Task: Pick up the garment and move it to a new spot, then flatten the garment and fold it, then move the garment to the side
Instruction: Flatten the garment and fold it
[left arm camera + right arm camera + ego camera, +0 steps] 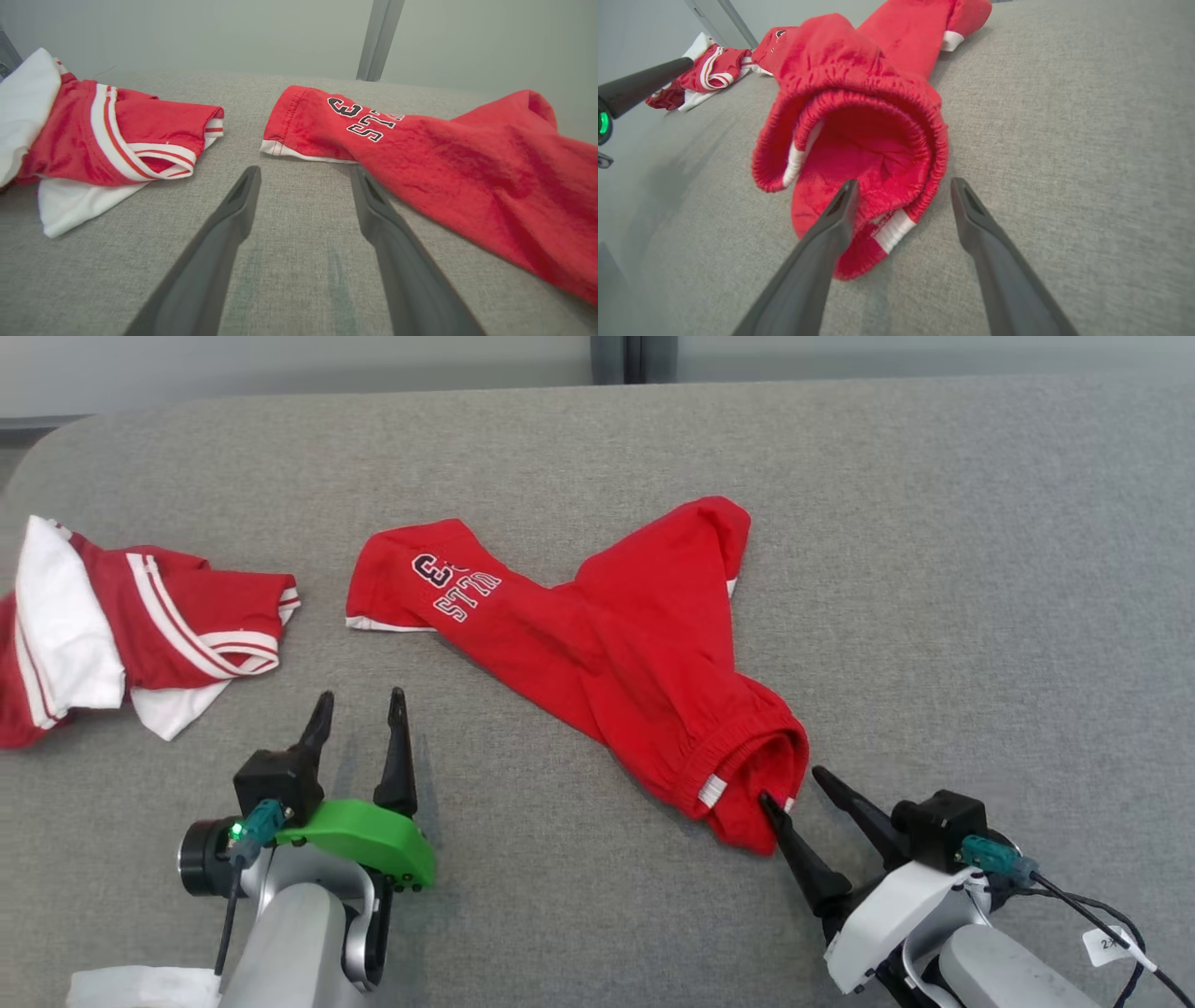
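Note:
The garment is a pair of red shorts with white trim and dark lettering on one leg, lying crumpled in the middle of the grey surface. Its elastic waistband gapes toward my right gripper, which is open, one finger tip over the waistband's lower edge, the other finger on bare fabric surface beside it. My left gripper stands open over bare surface, just short of the lettered leg hem, with nothing between its fingers. In the left wrist view the garment stretches off to the right.
A second red-and-white garment lies bunched at the left edge of the grey padded surface; it is also in the left wrist view. A wall with a vertical grey post runs along the far side. A white object sits by the left arm.

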`<state>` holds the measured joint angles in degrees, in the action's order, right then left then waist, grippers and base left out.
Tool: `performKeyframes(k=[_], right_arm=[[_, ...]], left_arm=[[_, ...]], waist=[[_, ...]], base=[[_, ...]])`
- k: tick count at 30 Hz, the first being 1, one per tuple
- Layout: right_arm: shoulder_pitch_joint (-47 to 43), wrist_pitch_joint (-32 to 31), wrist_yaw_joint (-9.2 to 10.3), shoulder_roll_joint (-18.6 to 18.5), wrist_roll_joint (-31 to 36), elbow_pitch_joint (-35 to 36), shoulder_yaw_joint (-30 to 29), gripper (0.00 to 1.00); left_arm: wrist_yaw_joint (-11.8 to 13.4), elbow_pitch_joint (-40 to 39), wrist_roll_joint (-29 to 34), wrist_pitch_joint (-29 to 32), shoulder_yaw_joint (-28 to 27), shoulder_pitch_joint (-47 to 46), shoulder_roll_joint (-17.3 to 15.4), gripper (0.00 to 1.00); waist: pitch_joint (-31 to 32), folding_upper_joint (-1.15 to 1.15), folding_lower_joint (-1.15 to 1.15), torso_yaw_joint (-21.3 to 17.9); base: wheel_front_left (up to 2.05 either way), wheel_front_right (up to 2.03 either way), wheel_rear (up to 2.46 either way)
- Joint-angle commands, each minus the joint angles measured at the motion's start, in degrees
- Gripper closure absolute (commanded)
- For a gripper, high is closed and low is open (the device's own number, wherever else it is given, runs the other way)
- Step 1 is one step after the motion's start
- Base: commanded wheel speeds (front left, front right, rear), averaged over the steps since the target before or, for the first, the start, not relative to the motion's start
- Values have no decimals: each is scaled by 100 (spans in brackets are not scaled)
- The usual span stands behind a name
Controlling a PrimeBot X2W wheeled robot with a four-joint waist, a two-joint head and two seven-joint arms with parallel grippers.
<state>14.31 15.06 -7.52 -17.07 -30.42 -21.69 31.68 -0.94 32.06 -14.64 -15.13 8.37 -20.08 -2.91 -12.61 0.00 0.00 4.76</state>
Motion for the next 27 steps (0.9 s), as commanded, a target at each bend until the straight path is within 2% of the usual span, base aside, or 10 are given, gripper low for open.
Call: performKeyframes(k=[1,6,7,9,10,18,23,27], right_arm=[[-85,16,6,-11,-79,-113,110,0],[121,16,6,60,-242,-605,415,0],[181,14,6,52,-212,-756,467,5],[304,4,6,53,-132,-1016,434,98],[364,4,6,40,-79,-1127,374,100],[789,9,6,-275,510,-1311,-225,100],[1299,10,7,-637,1053,-1203,-560,100],[1928,10,6,-1002,1656,-1289,-576,100]], left_arm=[[47,-45,-80,-2,111,146,-6,0],[102,-92,-208,-2,297,266,-7,0],[105,-90,-245,-2,307,275,-8,0],[121,-123,-253,-2,343,261,-5,0],[135,-139,-269,-2,354,258,-6,0],[145,-216,-380,-2,422,252,-5,0],[156,-271,-505,-2,556,174,-7,0],[152,-293,-584,-2,710,55,-8,0]], waist=[[293,0,0,324],[336,0,0,494],[336,0,0,518],[328,0,0,558],[324,0,0,570],[268,0,0,570],[202,0,0,592],[92,0,0,706]], base=[[0,0,0],[0,0,0],[0,0,0],[0,0,0],[0,0,0],[0,0,0],[0,0,0],[0,0,0]])
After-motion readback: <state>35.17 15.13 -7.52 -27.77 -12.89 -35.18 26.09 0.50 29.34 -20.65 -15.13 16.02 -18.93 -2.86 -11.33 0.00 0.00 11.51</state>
